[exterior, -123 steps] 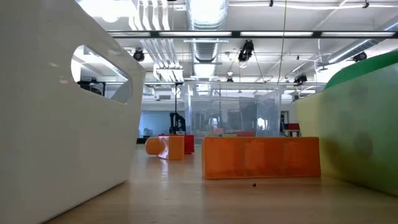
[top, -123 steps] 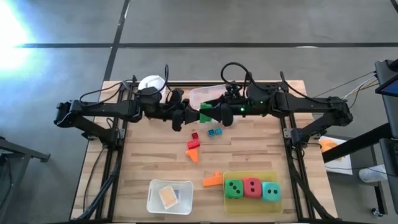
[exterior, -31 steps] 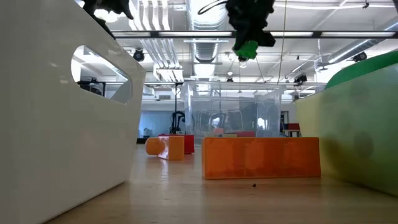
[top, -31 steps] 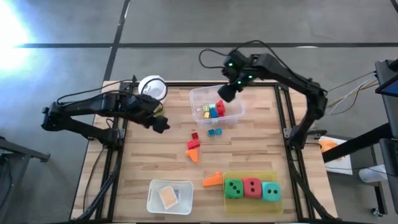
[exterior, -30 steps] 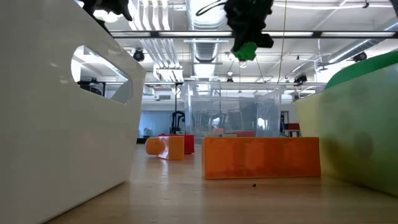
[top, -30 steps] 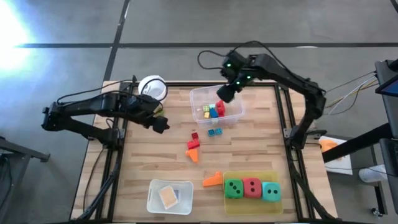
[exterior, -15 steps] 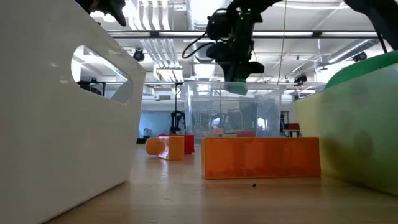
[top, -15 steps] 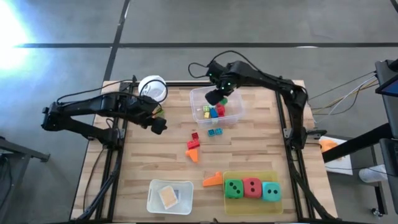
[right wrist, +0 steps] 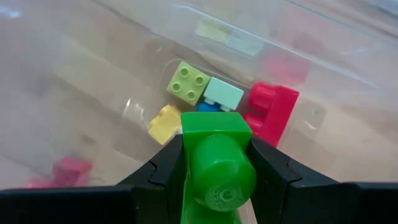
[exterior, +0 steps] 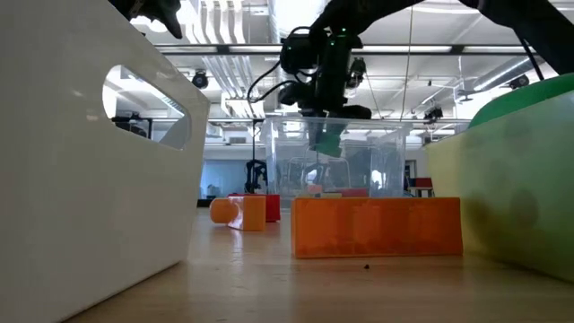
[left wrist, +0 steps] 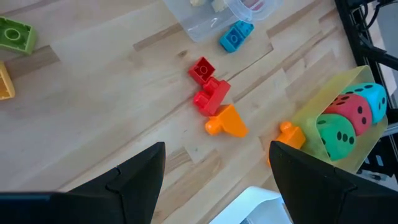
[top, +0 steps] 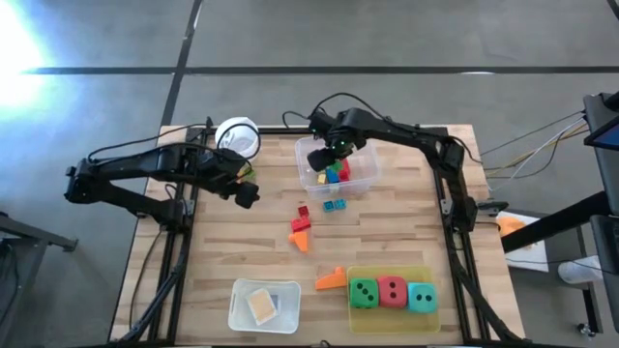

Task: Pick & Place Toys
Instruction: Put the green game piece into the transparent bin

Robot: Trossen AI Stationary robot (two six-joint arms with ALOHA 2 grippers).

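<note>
My right gripper [top: 326,155] hangs over the clear tub [top: 360,181], shut on a green block [right wrist: 214,165]. In the low view the green block [exterior: 327,139] is at about the height of the tub's rim. Yellow, light green, blue and red blocks [right wrist: 193,81] lie on the tub's floor. Loose on the table are a blue block [top: 336,205], red blocks [top: 302,218] and orange pieces [top: 332,280]. My left gripper [top: 248,194] waits open, held above the table's left half near the white cup [top: 237,135]. My right gripper pinches the green block's two opposite sides [right wrist: 186,149] between its two fingers [right wrist: 163,169]. The fingers come from above, pointing steeply down. The block hangs clear of the tub's floor, with a round stud [right wrist: 217,177] facing the wrist camera.
A yellow-green tray [top: 426,273] with green, red and teal dice stands at the near right. A white box [top: 285,295] holding a flat tan tile sits near the front edge. A green and a yellow block [left wrist: 15,34] lie to the left of the tub.
My right gripper has come down and moved toward the table's left, from above the tub's far right corner to over its middle, rolling at the wrist. It stays shut on the green block, which has sunk to the tub's rim height.
</note>
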